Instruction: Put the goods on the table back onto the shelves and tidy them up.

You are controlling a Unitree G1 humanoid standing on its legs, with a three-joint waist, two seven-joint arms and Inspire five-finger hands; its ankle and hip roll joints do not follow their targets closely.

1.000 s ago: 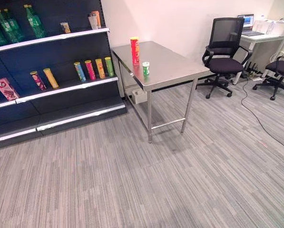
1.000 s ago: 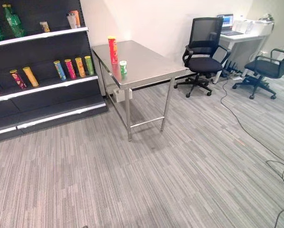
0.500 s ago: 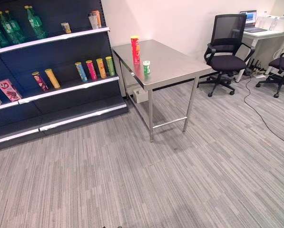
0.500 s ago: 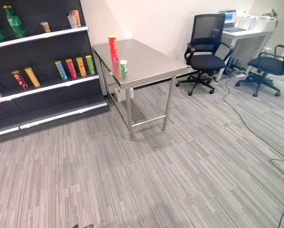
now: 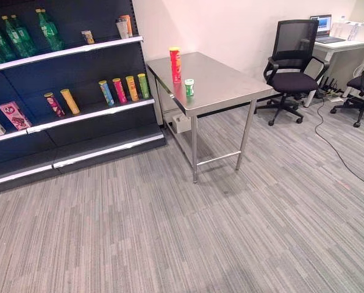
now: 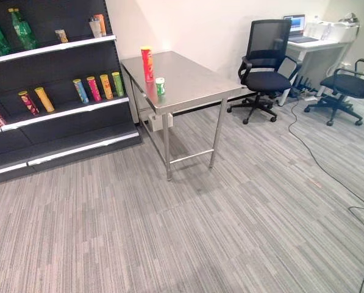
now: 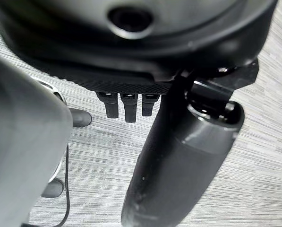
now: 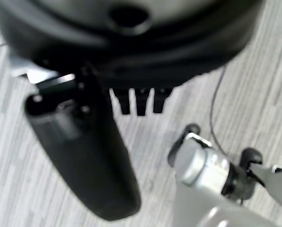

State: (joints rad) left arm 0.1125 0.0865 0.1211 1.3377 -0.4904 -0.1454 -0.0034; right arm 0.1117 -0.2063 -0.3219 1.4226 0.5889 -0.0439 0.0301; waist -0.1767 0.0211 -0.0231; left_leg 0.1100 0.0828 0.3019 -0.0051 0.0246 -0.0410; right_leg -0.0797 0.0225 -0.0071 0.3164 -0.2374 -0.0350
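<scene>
— Moved since the earlier frame? Nothing among the goods; the view alone has shifted.
— Where are the goods seen?
— Red can [image 5: 175, 64] and green cup [image 5: 189, 87] stand on the table [image 5: 230, 85], beside the shelves [image 5: 78, 116].
— Hands?
— Left hand [image 7: 178, 156] and right hand [image 8: 84, 156] are held relaxed, nothing grasped, over the carpet [image 5: 200, 232].

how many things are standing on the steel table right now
2. A tall red can stands near the table's left edge, toward the back. A short green can stands in front of it, nearer the front corner. Nothing seems hidden.
</scene>
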